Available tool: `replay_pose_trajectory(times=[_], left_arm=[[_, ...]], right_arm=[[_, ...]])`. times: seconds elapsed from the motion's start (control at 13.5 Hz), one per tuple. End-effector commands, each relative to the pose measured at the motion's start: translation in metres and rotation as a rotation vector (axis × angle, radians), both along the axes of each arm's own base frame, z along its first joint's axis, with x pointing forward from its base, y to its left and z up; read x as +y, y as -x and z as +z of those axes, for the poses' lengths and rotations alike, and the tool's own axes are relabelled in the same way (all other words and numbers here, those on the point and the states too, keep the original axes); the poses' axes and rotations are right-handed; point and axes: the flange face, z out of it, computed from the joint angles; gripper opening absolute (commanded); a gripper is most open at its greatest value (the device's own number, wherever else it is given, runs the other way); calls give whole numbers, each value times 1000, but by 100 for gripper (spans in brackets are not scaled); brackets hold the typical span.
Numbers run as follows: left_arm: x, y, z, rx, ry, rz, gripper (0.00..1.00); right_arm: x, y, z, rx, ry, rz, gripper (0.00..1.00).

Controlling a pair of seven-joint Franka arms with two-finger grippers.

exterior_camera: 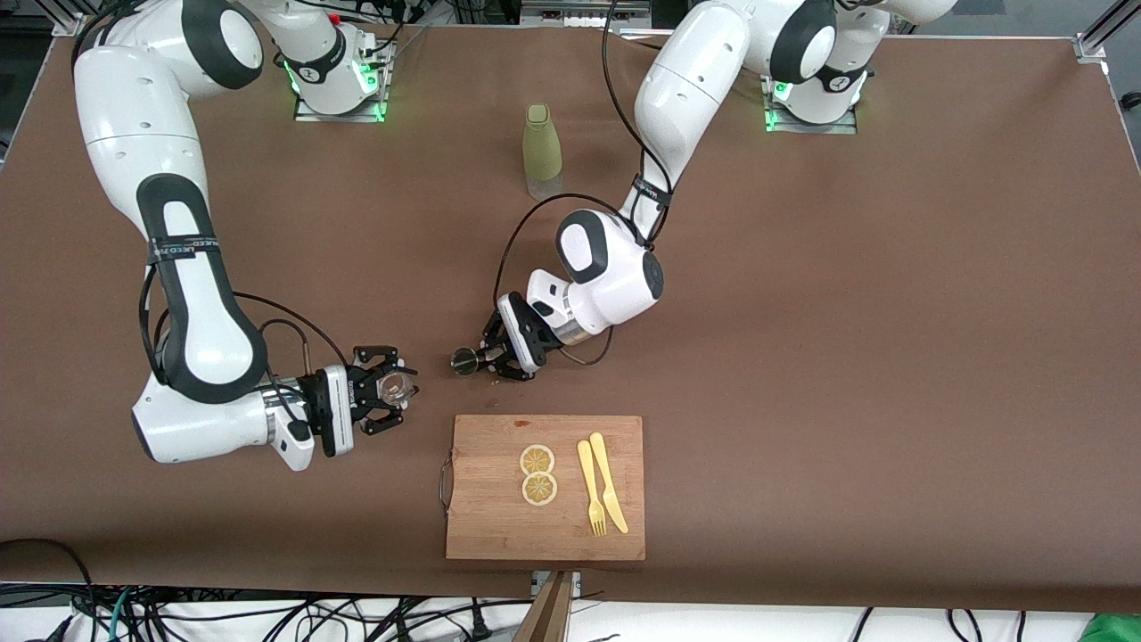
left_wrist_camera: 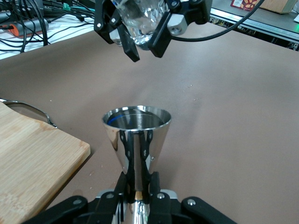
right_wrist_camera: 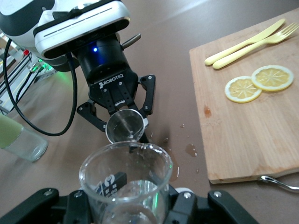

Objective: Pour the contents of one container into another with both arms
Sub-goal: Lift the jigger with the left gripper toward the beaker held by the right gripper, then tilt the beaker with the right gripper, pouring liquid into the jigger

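Observation:
My left gripper (exterior_camera: 488, 354) is shut on the steel jigger (exterior_camera: 464, 360), which is held about upright above the brown table, its round mouth pointing up. In the left wrist view the jigger (left_wrist_camera: 136, 140) fills the middle, pinched at its waist between the fingers (left_wrist_camera: 125, 179). My right gripper (exterior_camera: 390, 390) is shut on the small clear glass (exterior_camera: 396, 386), held over the table a short gap from the jigger's mouth. The right wrist view shows the glass (right_wrist_camera: 126, 179) close up, with the jigger (right_wrist_camera: 124, 126) and left gripper (right_wrist_camera: 116, 100) just above its rim.
A wooden cutting board (exterior_camera: 486, 499) with two lemon slices (exterior_camera: 537, 473), a yellow fork (exterior_camera: 591, 489) and knife (exterior_camera: 609, 481) lies nearer the front camera than both grippers. An olive-green bottle (exterior_camera: 542, 150) stands between the arm bases. Small wet drops (right_wrist_camera: 190, 149) mark the table beside the board.

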Motion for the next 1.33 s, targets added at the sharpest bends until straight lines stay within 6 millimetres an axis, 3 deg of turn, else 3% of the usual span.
replay_pose_trajectory(times=[0.0, 1.26], left_arm=[[-6, -1, -1, -11, 9, 16, 0], [-5, 0, -8, -26, -8, 16, 0]], right_arm=[[12, 4, 14, 11, 43, 27, 31], [63, 17, 7, 1, 167, 92, 31]])
